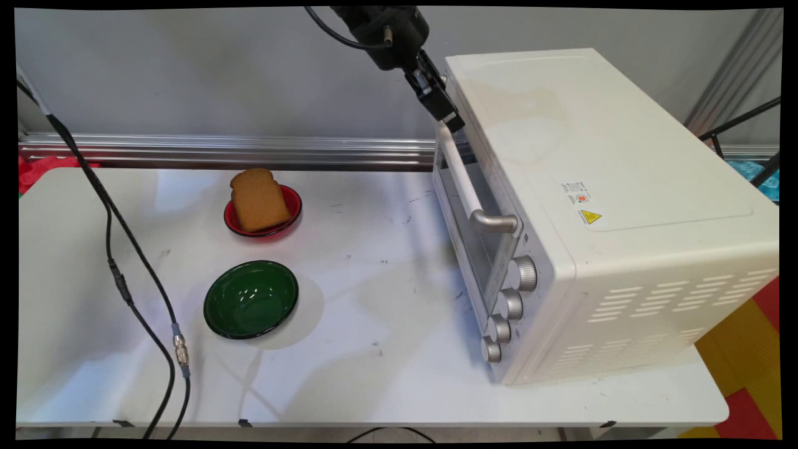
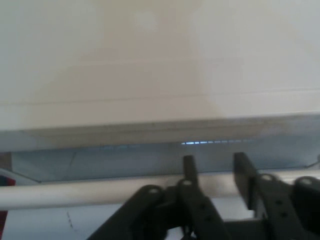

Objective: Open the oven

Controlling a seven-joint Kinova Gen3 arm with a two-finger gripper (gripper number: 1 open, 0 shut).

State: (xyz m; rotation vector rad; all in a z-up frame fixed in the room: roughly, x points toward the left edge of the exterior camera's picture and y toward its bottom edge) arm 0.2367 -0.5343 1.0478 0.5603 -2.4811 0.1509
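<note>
A white toaster oven (image 1: 598, 187) stands on the right side of the table, its glass door facing left and upright. My gripper (image 1: 450, 117) hangs at the far end of the door's pale bar handle (image 1: 464, 181), right by the oven's top front edge. In the hand view the gripper (image 2: 215, 167) is open, its two black fingers apart, and the handle (image 2: 75, 192) runs crosswise just behind them, with the oven's top above. Nothing is held.
A slice of brown bread (image 1: 259, 199) leans in a small red bowl (image 1: 295, 209) at the back left of the table. An empty green bowl (image 1: 250, 299) sits nearer the front. Black cables (image 1: 124, 249) hang across the left side. Several knobs (image 1: 511, 304) line the oven's front.
</note>
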